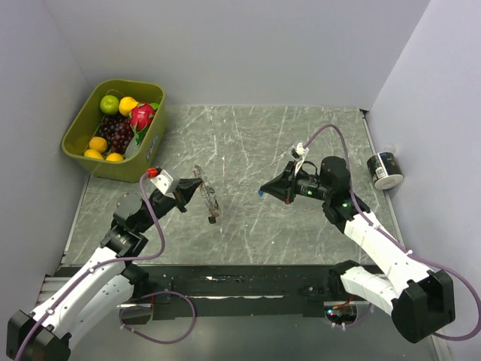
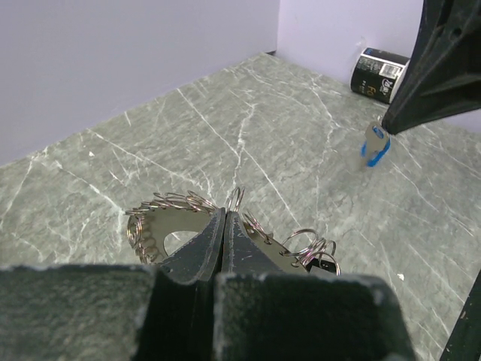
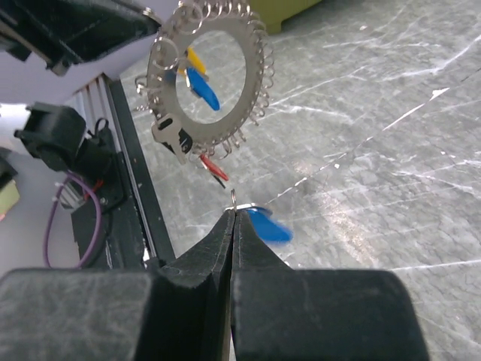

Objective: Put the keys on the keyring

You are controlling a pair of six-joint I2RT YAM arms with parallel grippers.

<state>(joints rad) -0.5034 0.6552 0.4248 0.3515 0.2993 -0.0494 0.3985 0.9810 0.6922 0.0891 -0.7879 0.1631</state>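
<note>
Right, from my side the left gripper (image 1: 186, 192) is clamped on the rim of the keyring (image 1: 207, 197), holding it up off the marble table (image 1: 248, 135), left of centre and well short of the green fruit basket (image 1: 81, 120) in the far left corner. Several keys (image 3: 203, 86) already hang from the ring (blue and yellow show through its hole, a red one dangles below). Across a small gap, the loose blue key (image 1: 260, 192) sits in the right gripper (image 1: 264, 189), whose fingers are pressed together on it, and a can (image 1: 385, 171) stands far off to the right. I judge the step in hand to be threading this key. To do it well I would keep the left arm steady and let only the right one travel, creeping in along a line that brings the key's little wire loop (image 3: 235, 197) to one of the coils on the ring's near edge, watching the right wrist view, since the top view is too coarse for it. The risk is nudging the ring and swinging the hung keys. From above the ring is edge-on, its long axis running far to near and drifting slightly right; its open face is turned toward the right gripper. The key's loop pokes up past the fingertips; its blue head juts sideways.
</note>
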